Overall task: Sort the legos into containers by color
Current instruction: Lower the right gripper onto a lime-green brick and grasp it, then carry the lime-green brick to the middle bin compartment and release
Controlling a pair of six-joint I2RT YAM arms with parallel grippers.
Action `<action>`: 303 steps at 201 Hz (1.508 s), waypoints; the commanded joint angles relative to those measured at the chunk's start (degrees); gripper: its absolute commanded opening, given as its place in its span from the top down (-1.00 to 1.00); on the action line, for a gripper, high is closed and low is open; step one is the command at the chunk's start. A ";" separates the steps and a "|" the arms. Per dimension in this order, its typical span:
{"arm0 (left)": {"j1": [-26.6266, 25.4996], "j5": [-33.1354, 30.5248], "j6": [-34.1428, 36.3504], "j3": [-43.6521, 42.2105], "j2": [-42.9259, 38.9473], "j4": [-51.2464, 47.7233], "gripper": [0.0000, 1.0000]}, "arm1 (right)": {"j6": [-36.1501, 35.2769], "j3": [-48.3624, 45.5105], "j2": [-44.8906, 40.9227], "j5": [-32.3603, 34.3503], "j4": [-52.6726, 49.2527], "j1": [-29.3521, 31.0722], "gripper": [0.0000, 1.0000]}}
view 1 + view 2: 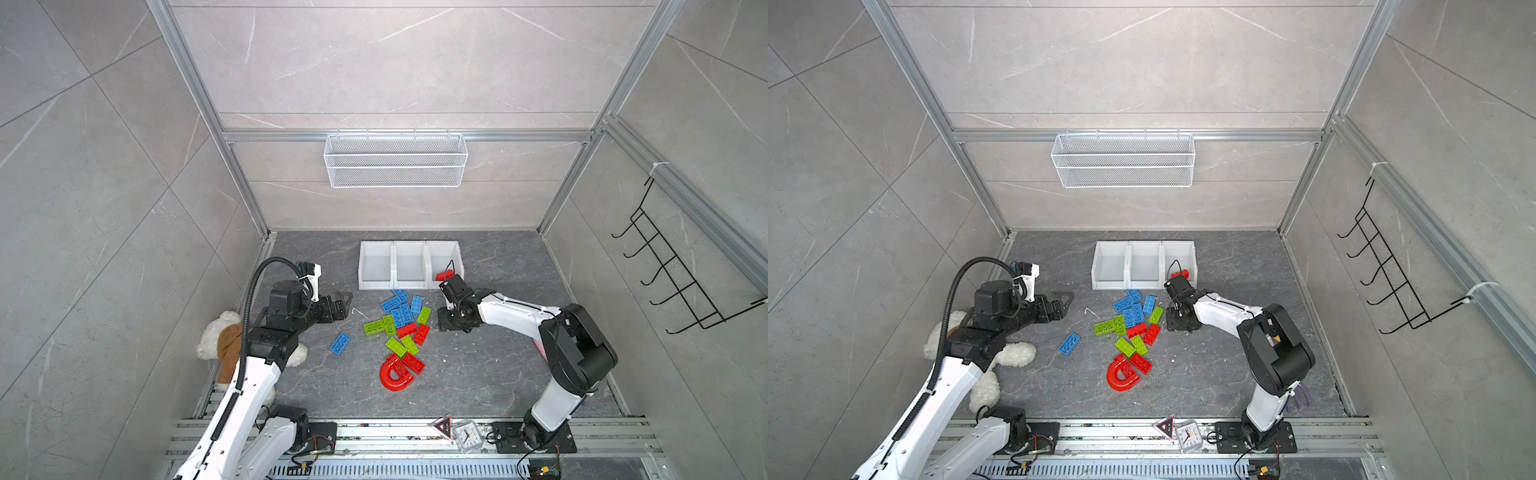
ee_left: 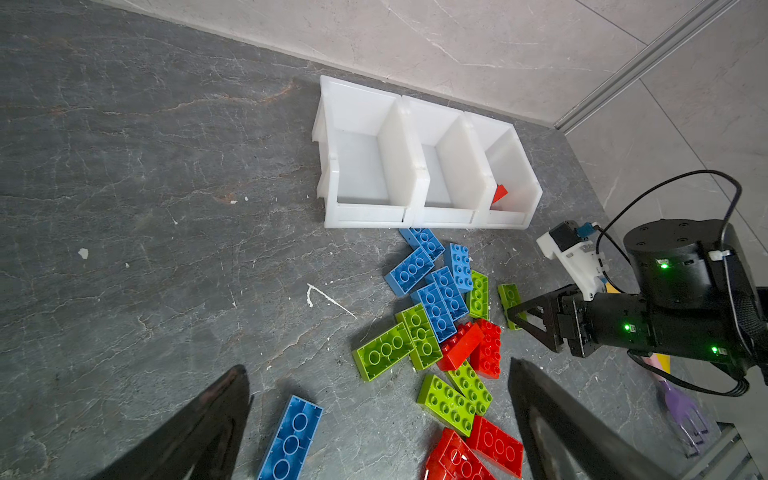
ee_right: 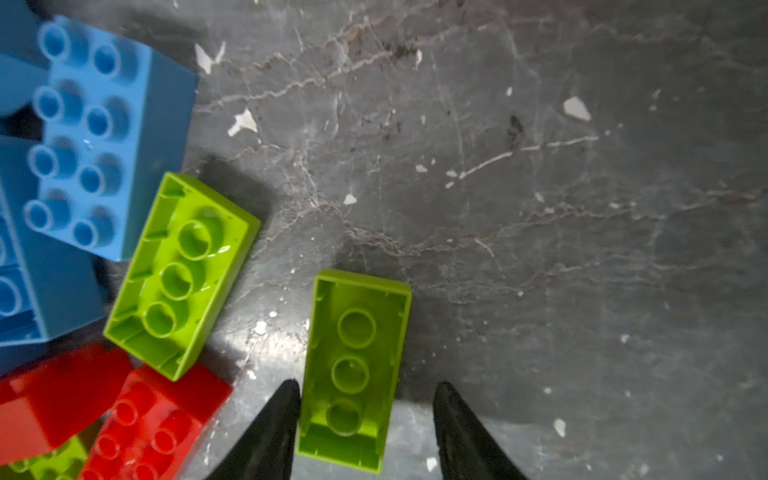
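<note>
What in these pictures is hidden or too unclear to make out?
Red brick in the bin nearest the right arm: left wrist view, its wall hides all but a corner.
Green brick between the fingers of the right gripper: both top views, the gripper covers it.
Teddy bear: both top views, the left arm crosses it.
Clock: both top views, too small to read.

Green lego (image 3: 353,365) is found upturned, flat, between the right gripper (image 3: 366,388) tips. A blue, green and red pile (image 1: 401,316) is heaped just beside it.

Three bins (image 1: 409,249) — six blue legos (image 1: 340,343), six green legos (image 1: 374,327)
</note>
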 commanded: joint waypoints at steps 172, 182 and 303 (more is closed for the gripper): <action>-0.36 -0.62 1.67 1.73 -0.30 -0.18 -0.99 | -2.29 6.66 -3.73 -2.72 2.42 0.47 0.45; -0.34 -0.64 1.65 1.80 -0.19 -0.18 -0.99 | -3.03 8.99 -3.11 -2.98 2.47 0.43 0.45; -0.36 -2.07 2.26 1.92 -1.01 -1.15 -0.99 | -7.58 40.92 20.27 -5.84 2.55 -1.56 0.44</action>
